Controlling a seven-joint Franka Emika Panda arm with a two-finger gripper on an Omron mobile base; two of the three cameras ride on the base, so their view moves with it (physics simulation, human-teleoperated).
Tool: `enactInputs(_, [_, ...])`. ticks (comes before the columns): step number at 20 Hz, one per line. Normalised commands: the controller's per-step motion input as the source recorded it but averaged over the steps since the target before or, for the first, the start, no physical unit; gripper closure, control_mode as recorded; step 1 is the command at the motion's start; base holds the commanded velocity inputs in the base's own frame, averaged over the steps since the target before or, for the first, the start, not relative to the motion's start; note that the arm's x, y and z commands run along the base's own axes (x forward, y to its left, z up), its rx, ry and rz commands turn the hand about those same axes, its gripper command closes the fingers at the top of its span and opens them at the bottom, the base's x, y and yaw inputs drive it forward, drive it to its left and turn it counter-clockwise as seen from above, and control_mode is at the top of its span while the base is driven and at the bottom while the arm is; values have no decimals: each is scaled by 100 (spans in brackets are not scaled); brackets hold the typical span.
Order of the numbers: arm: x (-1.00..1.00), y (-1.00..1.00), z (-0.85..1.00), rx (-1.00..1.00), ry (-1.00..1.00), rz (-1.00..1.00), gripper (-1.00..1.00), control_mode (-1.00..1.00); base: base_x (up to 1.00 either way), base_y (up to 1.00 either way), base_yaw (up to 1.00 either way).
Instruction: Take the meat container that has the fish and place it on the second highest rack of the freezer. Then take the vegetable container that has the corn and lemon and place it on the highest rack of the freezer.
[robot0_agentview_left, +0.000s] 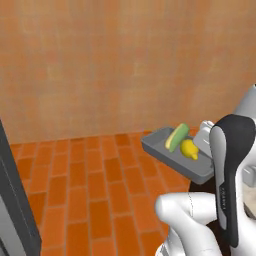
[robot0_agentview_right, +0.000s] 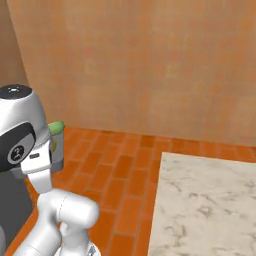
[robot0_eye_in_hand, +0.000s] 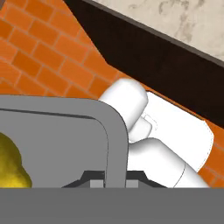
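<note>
brick floor, pincer pinching tray rim, corn, lemon, marble counter

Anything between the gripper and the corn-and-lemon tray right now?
Nothing visible. The gripper is shut on the tray's rim, and the tray is held in the air above the brick floor, with the corn and lemon inside.

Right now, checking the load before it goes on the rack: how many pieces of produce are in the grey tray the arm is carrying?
2. A light-green corn cob in husk lies at the far side of the flat grey tray; a small bright yellow lemon sits beside it, nearer the gripper. The arm hides the tray's near end.
</note>
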Motion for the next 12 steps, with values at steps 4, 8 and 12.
enactInputs(4, [0, 0, 0, 0, 0, 0, 100, 100, 100, -7, 31])
enactInputs(8, [0, 0, 0, 0, 0, 0, 100, 100, 100, -1, 46])
enactInputs(12, [0, 0, 0, 0, 0, 0, 100, 100, 100, 0, 68])
